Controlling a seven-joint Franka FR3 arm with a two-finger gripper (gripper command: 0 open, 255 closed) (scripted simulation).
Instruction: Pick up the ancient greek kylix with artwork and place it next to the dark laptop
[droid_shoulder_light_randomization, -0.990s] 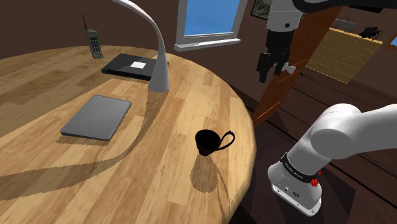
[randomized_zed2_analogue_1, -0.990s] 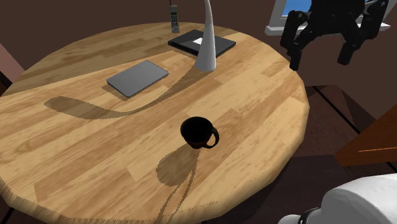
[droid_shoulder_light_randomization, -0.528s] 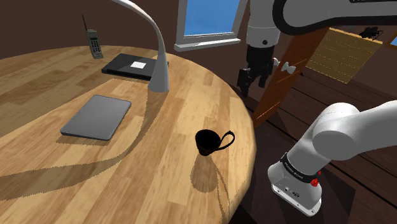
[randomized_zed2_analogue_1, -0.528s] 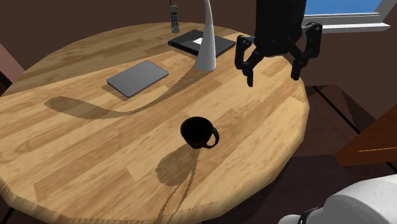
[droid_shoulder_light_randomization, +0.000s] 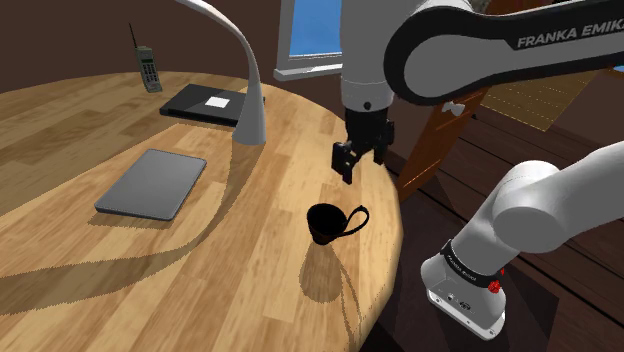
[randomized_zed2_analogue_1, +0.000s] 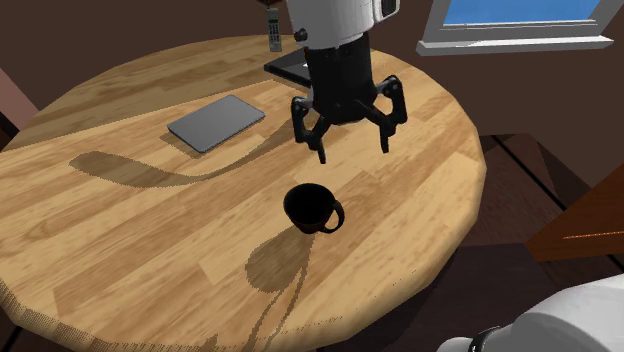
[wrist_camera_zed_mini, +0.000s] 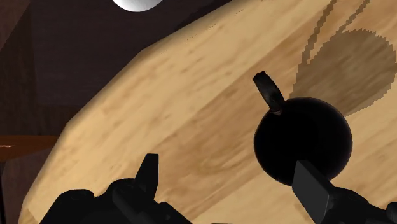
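The kylix (droid_shoulder_light_randomization: 324, 223) is a plain black cup with a loop handle. It stands upright on the round wooden table (droid_shoulder_light_randomization: 80, 260) near the edge by the stand. My gripper (droid_shoulder_light_randomization: 362, 164) hangs open above the table, a little beyond the kylix, with nothing held. In the second exterior view the gripper (randomized_zed2_analogue_1: 353, 150) is above and just behind the kylix (randomized_zed2_analogue_1: 312, 207). In the wrist view the kylix (wrist_camera_zed_mini: 302, 140) lies ahead of one finger (wrist_camera_zed_mini: 312, 188), outside the gap of the gripper (wrist_camera_zed_mini: 230, 181). The dark laptop (droid_shoulder_light_randomization: 205, 103) lies shut at the table's far side.
A grey shut laptop (droid_shoulder_light_randomization: 152, 183) lies mid-table. A white curved lamp (droid_shoulder_light_randomization: 252, 95) stands beside the dark laptop and casts a long shadow. An old handset phone (droid_shoulder_light_randomization: 148, 68) is at the far edge. The table edge (wrist_camera_zed_mini: 76, 127) and dark floor are close to the gripper.
The arm has swung in from beyond the table's edge and come down over the table near the kylix. The fingers stayed open. The kylix has not moved.
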